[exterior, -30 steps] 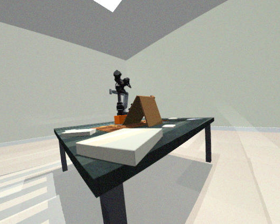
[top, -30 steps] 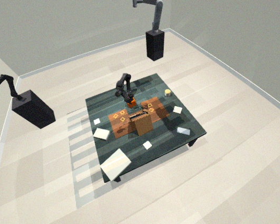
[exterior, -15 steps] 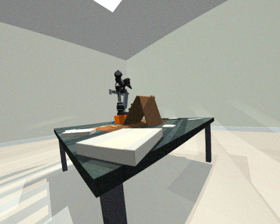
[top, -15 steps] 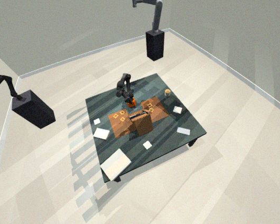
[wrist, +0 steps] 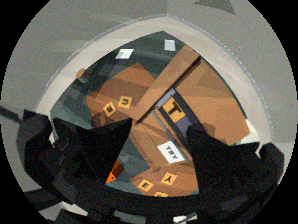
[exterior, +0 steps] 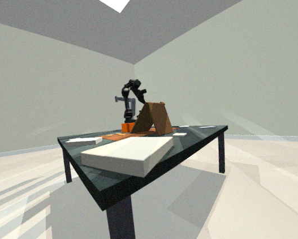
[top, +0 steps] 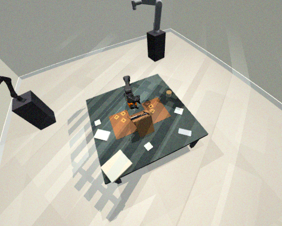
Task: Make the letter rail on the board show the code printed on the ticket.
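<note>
My gripper [top: 136,105] [exterior: 144,102] [wrist: 160,125] is open and empty above the letter rail [top: 139,116] [wrist: 187,125] on top of the tent-shaped brown board [top: 144,127] [exterior: 161,116]. A T tile [wrist: 174,110] sits in the rail, near its upper-left end in the wrist view. The white ticket [wrist: 171,151] seems to read TBY. B [top: 151,106] [wrist: 109,109] and U [top: 152,111] [wrist: 125,102] tiles lie on one brown mat. E [top: 123,113] [wrist: 145,185], Y [top: 123,120] [wrist: 169,178] and a third, partly hidden tile [top: 116,117] [wrist: 161,194] lie on the other.
A large pale block [top: 116,166] [exterior: 125,150] lies at the counter's near corner. Smaller white pieces [top: 102,134] [top: 148,146] [top: 184,132] lie around the board. A tan round object [top: 168,92] [wrist: 81,75] stands beyond the right mat. Two other arms stand on black pedestals off the counter.
</note>
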`<action>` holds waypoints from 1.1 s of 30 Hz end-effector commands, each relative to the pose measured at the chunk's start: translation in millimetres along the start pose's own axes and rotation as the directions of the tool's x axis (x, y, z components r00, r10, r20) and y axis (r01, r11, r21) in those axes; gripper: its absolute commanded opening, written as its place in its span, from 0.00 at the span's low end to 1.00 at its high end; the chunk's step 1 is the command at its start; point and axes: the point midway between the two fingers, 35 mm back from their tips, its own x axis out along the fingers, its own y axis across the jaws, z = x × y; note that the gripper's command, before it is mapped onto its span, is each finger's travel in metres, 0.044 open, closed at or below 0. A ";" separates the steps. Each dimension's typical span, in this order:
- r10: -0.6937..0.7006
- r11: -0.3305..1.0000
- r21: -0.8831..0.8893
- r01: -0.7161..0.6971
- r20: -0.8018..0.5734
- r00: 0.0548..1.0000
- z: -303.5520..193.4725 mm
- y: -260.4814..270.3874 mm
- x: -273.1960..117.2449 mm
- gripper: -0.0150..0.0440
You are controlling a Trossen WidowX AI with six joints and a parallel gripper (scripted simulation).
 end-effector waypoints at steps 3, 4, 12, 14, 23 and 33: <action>0.114 0.841 0.541 -0.012 -0.155 0.981 7.5 39.0 72.6 0.83; 0.119 0.816 0.577 -0.001 -0.166 0.979 7.9 42.5 77.5 0.83; 0.142 0.578 0.806 0.129 -0.255 0.957 8.3 73.5 113.9 0.83; 0.144 0.509 0.844 0.168 -0.276 0.950 7.6 81.7 122.3 0.83; 0.136 0.169 0.924 0.343 -0.367 0.920 0.4 120.9 156.7 0.83; 0.096 -0.233 0.856 0.462 -0.452 0.887 -15.4 166.6 188.3 0.83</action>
